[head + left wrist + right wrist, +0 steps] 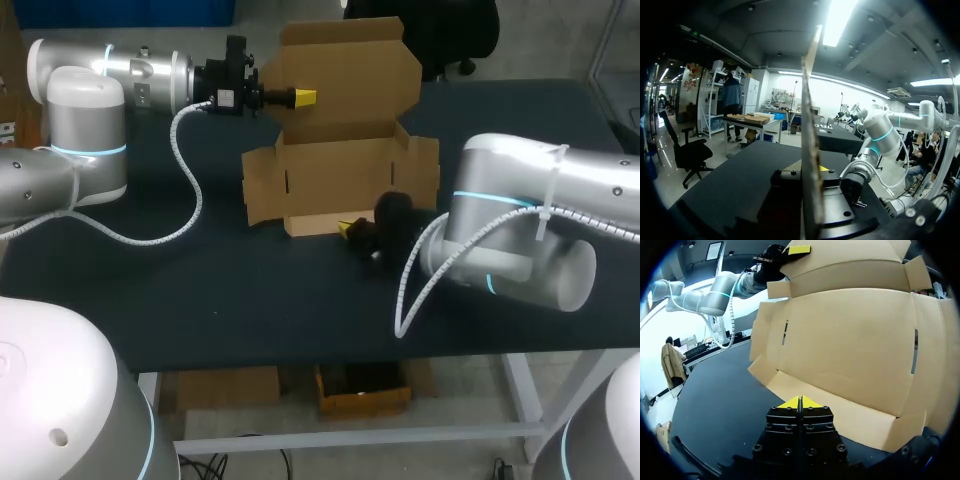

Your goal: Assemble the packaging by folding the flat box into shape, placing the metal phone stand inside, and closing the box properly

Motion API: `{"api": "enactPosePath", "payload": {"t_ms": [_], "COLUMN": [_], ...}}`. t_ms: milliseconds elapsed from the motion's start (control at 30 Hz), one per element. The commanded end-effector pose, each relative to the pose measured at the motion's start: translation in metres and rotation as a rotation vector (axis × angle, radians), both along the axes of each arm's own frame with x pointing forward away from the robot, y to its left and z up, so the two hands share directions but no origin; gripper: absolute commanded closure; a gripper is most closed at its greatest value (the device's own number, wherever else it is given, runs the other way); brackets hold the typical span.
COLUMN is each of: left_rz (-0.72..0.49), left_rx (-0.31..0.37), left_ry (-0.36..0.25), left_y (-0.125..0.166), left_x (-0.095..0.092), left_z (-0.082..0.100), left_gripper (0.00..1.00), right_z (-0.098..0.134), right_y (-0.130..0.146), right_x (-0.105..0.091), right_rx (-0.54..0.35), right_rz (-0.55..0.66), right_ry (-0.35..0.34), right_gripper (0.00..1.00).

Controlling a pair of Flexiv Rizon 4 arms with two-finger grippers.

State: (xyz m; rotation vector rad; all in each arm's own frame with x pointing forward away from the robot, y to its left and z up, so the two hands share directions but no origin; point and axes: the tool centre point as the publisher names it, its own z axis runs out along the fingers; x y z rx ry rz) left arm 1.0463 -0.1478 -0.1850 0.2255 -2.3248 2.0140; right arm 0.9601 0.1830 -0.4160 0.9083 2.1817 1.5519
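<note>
While the left gripper (301,97) clamps the raised lid (350,65) of the box (345,178) between its jaws, holding it upright, the right gripper (800,402), jaws clenched on nothing, meets the front flap (840,415) just ahead, likely to fold it.

The box (340,150) was plain brown cardboard, matt and unprinted, its cut edge looking rough and fibrous in the left wrist view. The table (200,300) had a dark matt top, while the left arm (90,110) and right arm (530,200) wore smooth, glossy shells of white and silver. The right gripper (800,402) had a matt black body with smooth bright yellow tips.
</note>
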Motion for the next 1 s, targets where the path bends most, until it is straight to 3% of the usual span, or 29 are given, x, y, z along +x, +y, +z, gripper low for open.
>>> {"api": "enactPosePath", "payload": {"t_ms": [33, 1000], "left_rz": [-0.004, -0.018], "left_rx": [-0.002, 0.003], "left_ry": [-0.001, 0.004], "left_y": [0.000, 0.001], "left_x": [0.001, -0.006], "left_z": [-0.001, -0.005], "left_gripper": [1.00, 1.00], "right_z": [-0.009, -0.022], "right_y": [0.009, 0.005], "right_x": [0.004, 0.006], "right_rx": [-0.016, 0.000], "right_rz": [-0.053, -0.082], "right_ry": [-0.017, 0.005], "right_gripper": [1.00, 1.00]}}
